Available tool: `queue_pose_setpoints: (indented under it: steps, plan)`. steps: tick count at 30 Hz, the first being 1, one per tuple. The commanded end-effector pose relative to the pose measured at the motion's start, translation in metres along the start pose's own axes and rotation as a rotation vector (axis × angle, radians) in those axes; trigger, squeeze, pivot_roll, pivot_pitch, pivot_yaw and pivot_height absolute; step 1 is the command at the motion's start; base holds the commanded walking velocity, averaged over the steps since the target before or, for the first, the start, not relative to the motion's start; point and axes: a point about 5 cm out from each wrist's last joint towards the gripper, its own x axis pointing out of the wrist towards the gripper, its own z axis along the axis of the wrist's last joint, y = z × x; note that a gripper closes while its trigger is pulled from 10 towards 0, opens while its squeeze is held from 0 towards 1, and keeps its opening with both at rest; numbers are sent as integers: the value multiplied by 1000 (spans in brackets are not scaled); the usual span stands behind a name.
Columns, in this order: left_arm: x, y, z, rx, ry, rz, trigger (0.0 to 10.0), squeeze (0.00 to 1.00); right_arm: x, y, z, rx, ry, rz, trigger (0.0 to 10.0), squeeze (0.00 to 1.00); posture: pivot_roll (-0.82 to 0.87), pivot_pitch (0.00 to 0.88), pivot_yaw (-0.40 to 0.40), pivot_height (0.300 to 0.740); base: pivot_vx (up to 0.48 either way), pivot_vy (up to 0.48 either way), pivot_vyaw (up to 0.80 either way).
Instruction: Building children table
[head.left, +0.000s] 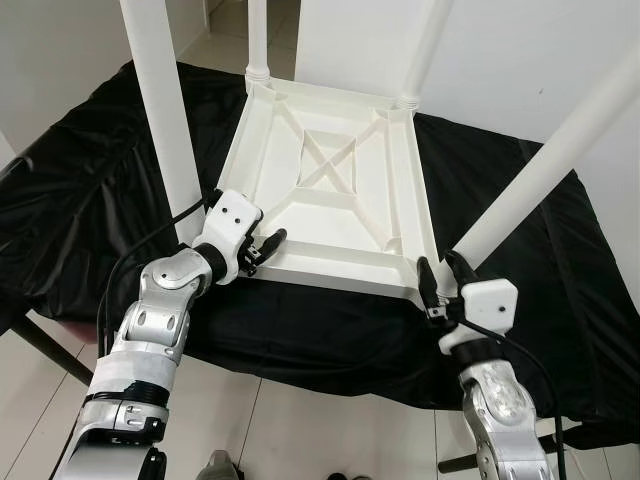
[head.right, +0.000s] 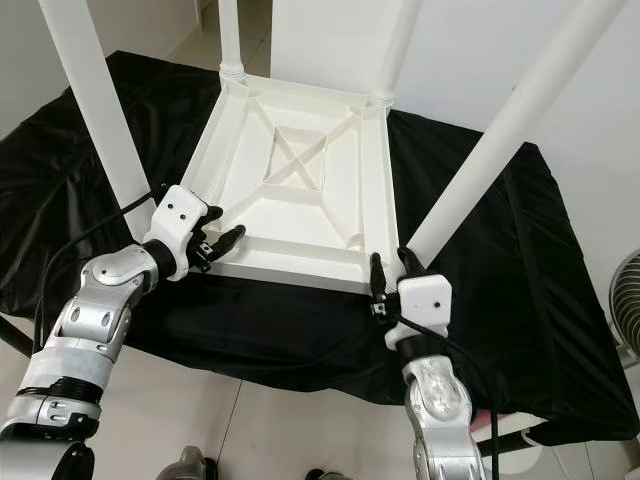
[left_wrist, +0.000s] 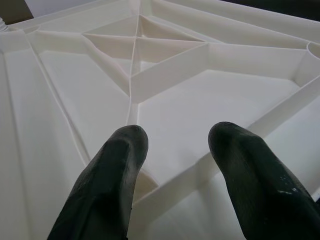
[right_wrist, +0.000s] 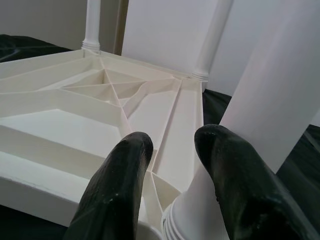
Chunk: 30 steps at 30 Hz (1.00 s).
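**Grippers set at the near corners of the upturned table**

Fingers of the left gripper (head.left: 262, 250) are held apart over the near-left edge of the white table top (head.left: 335, 190), one fingertip (left_wrist: 131, 137) seen above an inner rib; nothing is clasped. The right gripper (head.left: 437, 275) is placed at the table top's near-right corner, its spread fingers (right_wrist: 220, 145) flanking the base of the near-right leg (head.left: 545, 170) without being closed on it. The table top is laid upside down on a black cloth (head.left: 520, 300), ribbed underside upward. Four white legs are stood in its corners: the near-left leg (head.left: 165, 120), the far-left leg (head.left: 258, 35) and the far-right leg (head.left: 425, 50) besides.
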Motion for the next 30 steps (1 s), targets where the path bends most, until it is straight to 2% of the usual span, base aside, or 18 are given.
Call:
queue_pose_setpoints:
  steps: [1, 5, 8, 9, 11, 17, 19, 20, 21, 23, 24, 25, 26, 29, 30]
  plan:
    - [2, 7, -1, 3, 3, 174, 10000, 0, -5, -10, -5, -18, 38, -32, 10000, 0, 53, 116, -71, 740, 0, 0, 0]
    - [4, 4, 1, -7, -5, 171, 10000, 0, -1, -3, -5, -3, 33, 16, 10000, 0, 60, 116, -70, 740, 0, 0, 0]
    - [7, -11, 7, -55, -39, 177, 10000, 0, 11, 10, -6, 32, 29, 118, 10000, 0, 83, 120, -81, 740, 0, 0, 0]
    - [7, -11, 7, -55, -39, 177, 10000, 0, 11, 10, -6, 32, 29, 118, 10000, 0, 83, 120, -81, 740, 0, 0, 0]
    - [7, -21, 10, -105, -61, 208, 10000, 0, 19, 17, -8, 52, 24, 151, 10000, 0, 100, 123, -92, 740, 0, 0, 0]
    - [7, -27, 10, -129, -67, 237, 10000, 0, 24, 23, -8, 67, 23, 174, 10000, 0, 107, 125, -95, 740, 0, 0, 0]
    - [6, -32, 10, -172, -78, 280, 10000, 0, 31, 33, -8, 91, 14, 196, 10000, 0, 117, 126, -103, 740, 0, 0, 0]
    - [5, -33, 11, -182, -96, 304, 4078, 0, 34, 37, -7, 97, 6, 206, 10000, 0, 124, 128, -110, 740, 0, 0, 0]
    - [3, -33, 11, -199, -114, 324, 0, 0, 38, 39, -6, 105, 0, 203, 10000, 0, 123, 126, -111, 740, 0, 0, 0]
    - [0, -30, 10, -186, -113, 366, 0, 0, 44, 41, -4, 116, -14, 200, 10000, 0, 123, 127, -112, 740, 0, 0, 0]
    - [-3, -27, 7, -187, -113, 404, 6000, 0, 49, 45, -1, 129, -29, 202, 10000, 0, 122, 125, -113, 740, 0, 0, 0]
    - [-3, -27, 7, -187, -113, 404, 6000, 0, 49, 45, -1, 129, -29, 202, 10000, 0, 122, 125, -113, 740, 0, 0, 0]
    - [-6, -25, 3, -174, -99, 433, 8941, 0, 54, 47, 1, 134, -41, 211, 10000, 0, 120, 126, -116, 740, 0, 0, 0]
    - [-7, -24, 0, -164, -87, 449, 8941, 0, 56, 49, 3, 135, -48, 219, 10000, 0, 120, 126, -116, 740, 0, 0, 0]
    - [-8, -25, -1, -174, -84, 462, 10000, 0, 59, 51, 5, 139, -55, 234, 10000, 0, 119, 124, -117, 740, 0, 0, 0]
